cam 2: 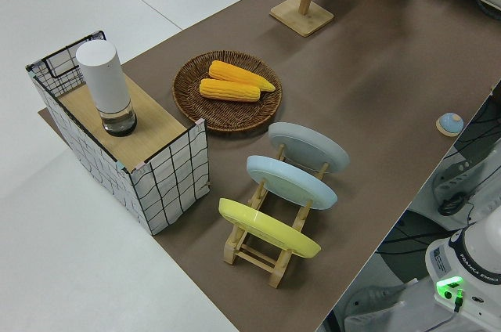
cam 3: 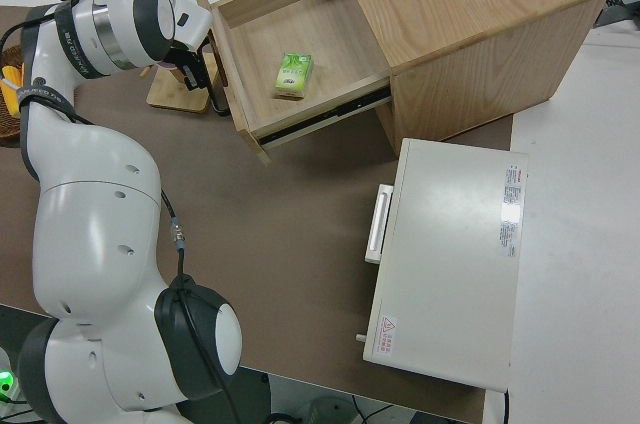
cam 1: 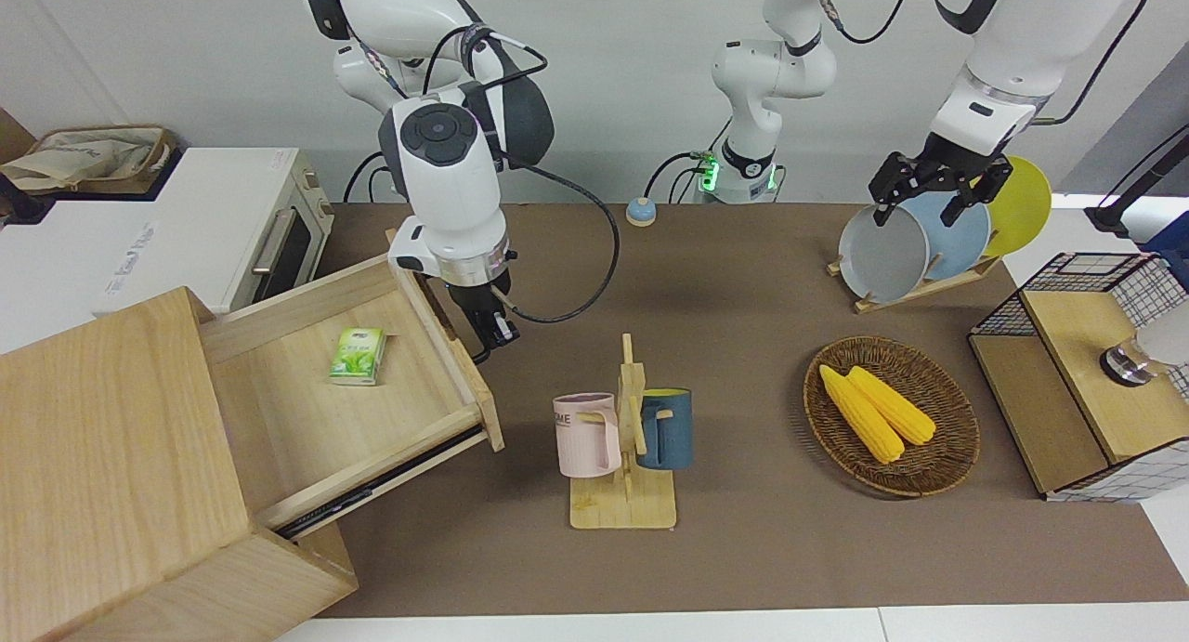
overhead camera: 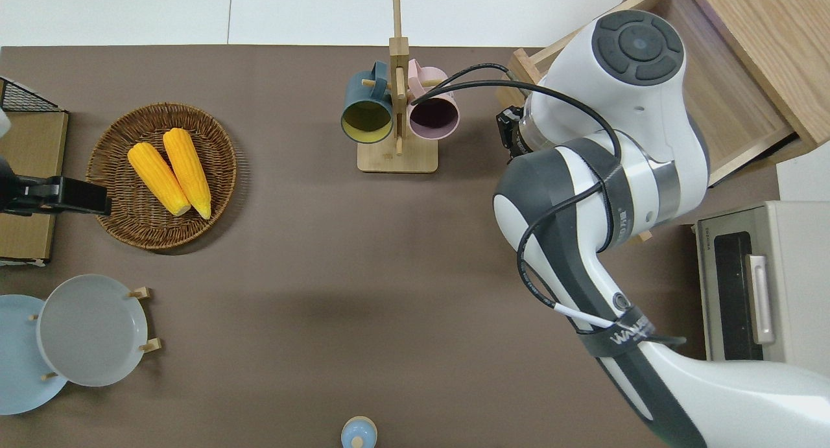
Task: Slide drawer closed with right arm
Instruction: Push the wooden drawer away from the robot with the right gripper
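The pale-wood drawer (cam 1: 372,410) stands pulled well out of the big pale-wood cabinet (cam 1: 102,456). A small green packet (cam 1: 358,355) lies in it. My right gripper (cam 1: 490,334) is low against the drawer's front panel (cam 1: 455,354), at the black bar handle, which it mostly hides. In the right side view the gripper (cam 3: 195,69) sits against the front of the drawer (cam 3: 300,34). In the overhead view the arm covers most of the drawer (overhead camera: 720,104). My left gripper (cam 1: 938,191) is parked and open.
A wooden mug rack (cam 1: 624,438) with a pink and a blue mug stands close to the drawer front. A white oven (cam 1: 232,233) is beside the cabinet, nearer the robots. A basket of corn (cam 1: 892,414), a plate rack (cam 1: 920,242) and a mesh box (cam 1: 1087,373) are at the left arm's end.
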Action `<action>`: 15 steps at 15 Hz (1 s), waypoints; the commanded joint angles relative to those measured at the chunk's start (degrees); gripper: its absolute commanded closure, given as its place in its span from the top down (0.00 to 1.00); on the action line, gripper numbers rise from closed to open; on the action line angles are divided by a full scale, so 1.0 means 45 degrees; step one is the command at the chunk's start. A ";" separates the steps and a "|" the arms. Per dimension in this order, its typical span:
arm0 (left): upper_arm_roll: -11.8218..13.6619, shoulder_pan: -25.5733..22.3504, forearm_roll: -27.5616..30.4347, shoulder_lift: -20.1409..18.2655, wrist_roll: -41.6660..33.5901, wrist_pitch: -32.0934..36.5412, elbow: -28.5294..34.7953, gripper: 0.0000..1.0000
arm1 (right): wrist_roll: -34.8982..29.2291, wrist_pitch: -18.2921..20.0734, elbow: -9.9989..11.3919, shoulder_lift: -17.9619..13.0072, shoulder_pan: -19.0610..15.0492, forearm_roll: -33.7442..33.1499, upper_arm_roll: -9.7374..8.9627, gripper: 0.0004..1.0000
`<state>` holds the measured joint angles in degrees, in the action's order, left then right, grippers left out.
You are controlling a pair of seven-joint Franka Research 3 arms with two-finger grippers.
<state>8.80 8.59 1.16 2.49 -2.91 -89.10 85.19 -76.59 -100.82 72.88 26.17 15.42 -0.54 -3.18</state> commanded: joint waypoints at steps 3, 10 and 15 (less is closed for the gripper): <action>0.0212 0.0220 -0.0159 0.0169 -0.0096 -0.0005 -0.0260 1.00 | 0.0184 -0.0585 -0.0083 0.0336 -0.0983 -0.0095 -0.0054 0.00; 0.0212 0.0220 -0.0159 0.0169 -0.0096 -0.0005 -0.0260 1.00 | 0.1745 -0.1149 -0.0083 0.0551 -0.2155 -0.0114 -0.0015 0.00; 0.0212 0.0220 -0.0159 0.0169 -0.0096 -0.0005 -0.0260 1.00 | 0.2760 -0.1502 -0.0103 0.0688 -0.2761 -0.0114 -0.0015 0.00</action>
<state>8.80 8.59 1.16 2.49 -2.91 -89.10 85.19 -67.84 -106.03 72.89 28.57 5.16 -0.65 -2.66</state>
